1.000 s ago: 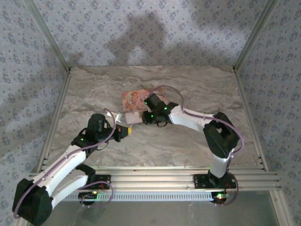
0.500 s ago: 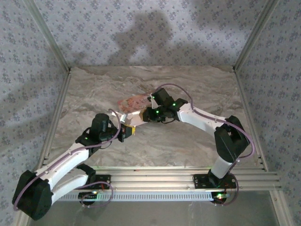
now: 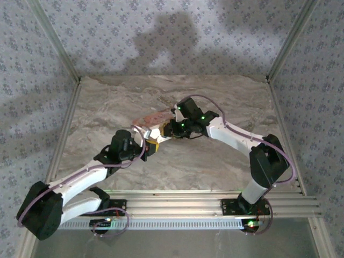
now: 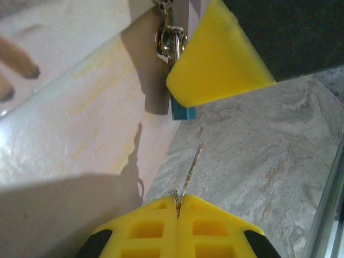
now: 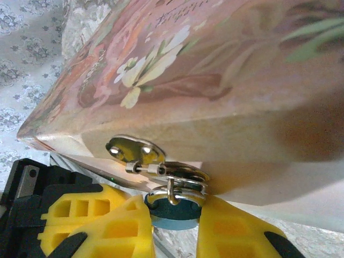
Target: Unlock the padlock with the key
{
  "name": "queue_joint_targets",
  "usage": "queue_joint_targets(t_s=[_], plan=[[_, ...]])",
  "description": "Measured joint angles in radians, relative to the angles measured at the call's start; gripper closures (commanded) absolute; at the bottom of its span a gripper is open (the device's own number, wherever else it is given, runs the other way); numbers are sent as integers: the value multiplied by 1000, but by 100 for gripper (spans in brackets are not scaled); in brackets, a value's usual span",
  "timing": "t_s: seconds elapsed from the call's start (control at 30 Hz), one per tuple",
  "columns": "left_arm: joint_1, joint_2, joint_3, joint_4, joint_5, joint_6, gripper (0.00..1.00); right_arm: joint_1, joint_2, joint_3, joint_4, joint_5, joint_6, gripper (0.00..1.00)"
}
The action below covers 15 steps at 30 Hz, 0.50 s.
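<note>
We are pinching the thin silver metal key by its head in the left gripper, whose yellow fingers are pressed together on it, with the blade pointing straight ahead of the tips over the grey marbled tabletop; the right gripper is clamping the small blue-bodied padlock between its own yellow fingers, the lock sitting at the fingertips with its silver shackle hanging from the metal hasp plate just beyond them, on the front of the pale box with a floral lid. Seen from the left wrist, the padlock is lying just ahead of the key tip and slightly to its left, near but not touching; we cannot tell where the keyhole is facing.

We judge that we are lining up for insertion. To do it well, we are wanting the right gripper firm so the lock cannot swing on the hasp; the key travelling along the blade's own line, not sideways, since so thin a blade looks likely to bend; any miss on the lock body answered by backing off and re-aiming; the turn beginning only once the blade is fully seated.
</note>
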<state>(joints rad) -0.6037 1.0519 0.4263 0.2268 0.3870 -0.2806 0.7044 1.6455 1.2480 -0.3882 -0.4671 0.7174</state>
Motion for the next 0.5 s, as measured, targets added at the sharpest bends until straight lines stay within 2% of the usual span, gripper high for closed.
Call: queue_joint_targets(t_s=[0.5], plan=[[-13, 80, -5, 121, -52, -16, 100, -3, 0, 0, 28, -7, 99, 100]])
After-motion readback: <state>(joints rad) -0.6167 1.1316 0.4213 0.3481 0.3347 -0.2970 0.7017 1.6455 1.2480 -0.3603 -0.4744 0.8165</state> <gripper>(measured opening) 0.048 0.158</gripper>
